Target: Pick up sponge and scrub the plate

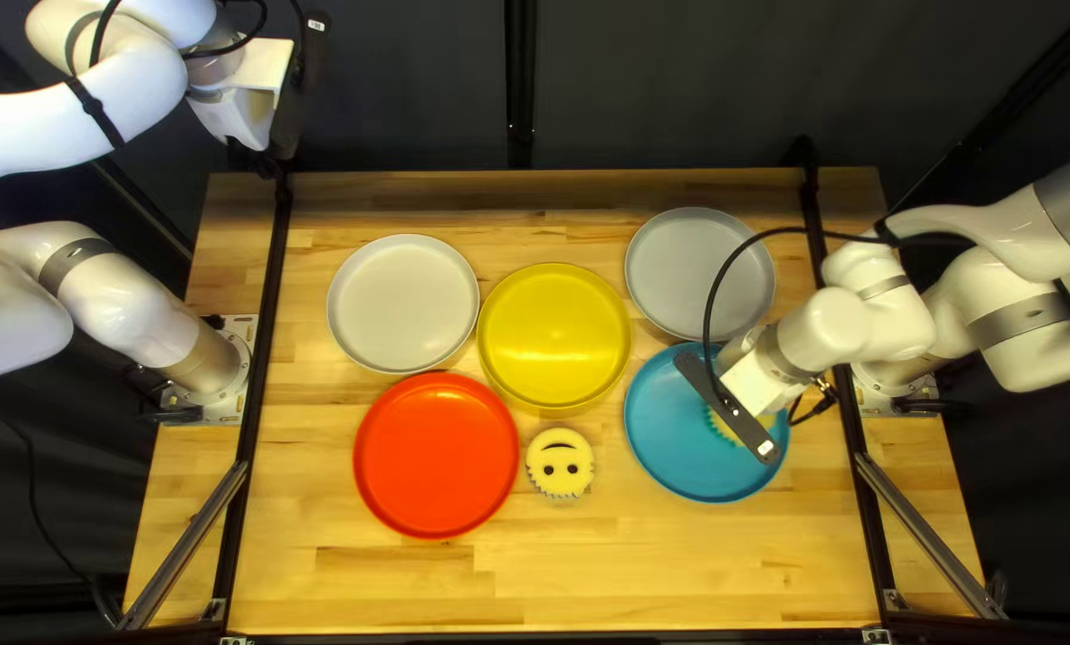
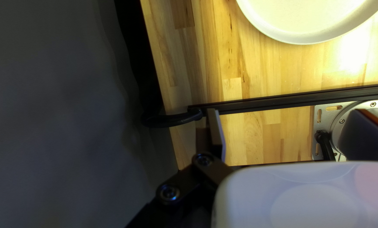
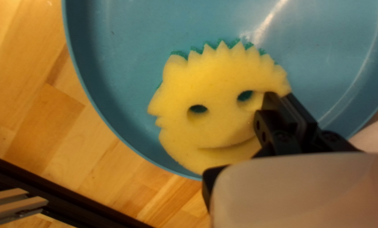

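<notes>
— At the right gripper?
— Pinching the toothy-edged sponge, down in the blue plate, near right!
— And at the left gripper?
— Spread wide, up by the table's far left corner!

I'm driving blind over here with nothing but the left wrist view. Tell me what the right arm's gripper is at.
Observer: The right gripper is at one side of a yellow smiley sponge, within the rim of the blue plate.
Operator: Copy. Report any second sponge.
Observer: Yes, another smiley sponge lies on the bare table, just beside the red plate.
</notes>
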`<state>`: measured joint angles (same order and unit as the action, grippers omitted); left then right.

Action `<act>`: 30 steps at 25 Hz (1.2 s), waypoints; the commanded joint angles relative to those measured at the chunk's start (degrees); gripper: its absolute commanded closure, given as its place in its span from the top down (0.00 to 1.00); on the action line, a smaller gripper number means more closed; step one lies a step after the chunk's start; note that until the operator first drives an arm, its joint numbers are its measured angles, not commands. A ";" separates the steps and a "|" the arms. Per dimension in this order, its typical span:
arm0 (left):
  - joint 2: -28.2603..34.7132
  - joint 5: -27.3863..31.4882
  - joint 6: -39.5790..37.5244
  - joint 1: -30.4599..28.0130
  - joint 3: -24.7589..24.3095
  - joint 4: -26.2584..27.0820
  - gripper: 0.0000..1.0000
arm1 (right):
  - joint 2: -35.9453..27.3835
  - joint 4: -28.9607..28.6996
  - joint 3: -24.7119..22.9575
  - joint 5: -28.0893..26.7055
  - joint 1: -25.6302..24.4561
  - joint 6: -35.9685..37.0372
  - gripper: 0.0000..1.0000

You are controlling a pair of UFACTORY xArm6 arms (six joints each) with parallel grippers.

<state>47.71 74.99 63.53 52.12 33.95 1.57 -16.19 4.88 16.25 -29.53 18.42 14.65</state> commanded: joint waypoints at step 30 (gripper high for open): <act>0.00 0.00 0.00 0.00 0.00 0.00 1.00 | 3.13 1.94 3.67 -1.16 1.72 -10.02 0.00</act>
<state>47.71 74.99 63.53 52.12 33.95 1.57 -11.68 5.23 21.49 -31.48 17.87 6.02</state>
